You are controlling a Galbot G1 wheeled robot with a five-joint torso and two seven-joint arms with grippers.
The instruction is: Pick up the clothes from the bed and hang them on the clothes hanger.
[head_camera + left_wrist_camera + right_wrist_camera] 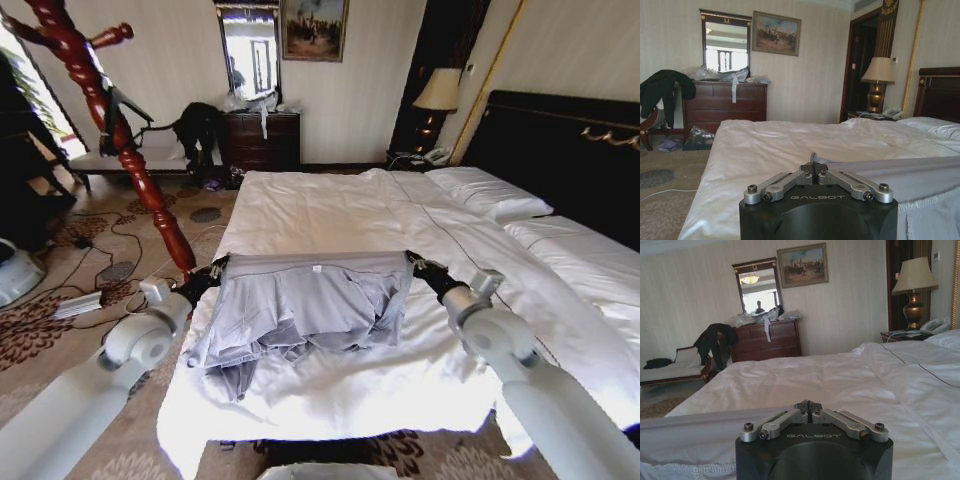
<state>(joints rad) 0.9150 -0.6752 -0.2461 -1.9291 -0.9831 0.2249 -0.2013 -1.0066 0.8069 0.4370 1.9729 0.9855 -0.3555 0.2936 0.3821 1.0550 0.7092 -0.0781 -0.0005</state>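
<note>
The light grey jacket (305,300) is stretched by its top edge between my two grippers, just above the foot half of the white bed (330,205); its lower part sags in folds onto the duvet. My left gripper (213,270) is shut on the jacket's left corner, and the left wrist view shows the gripper (813,169) pinching the grey fabric (900,175). My right gripper (415,262) is shut on the right corner, where the gripper (808,406) holds the cloth (690,432) taut. A black clothes hanger (118,110) hangs on the red wooden coat stand (140,180) at the left.
A dark dresser (262,140) with a mirror stands against the far wall, with a black garment heap (198,125) on a chair beside it. A lamp (437,92) sits by the dark headboard (570,150). Cables (100,265) lie on the carpet at the left.
</note>
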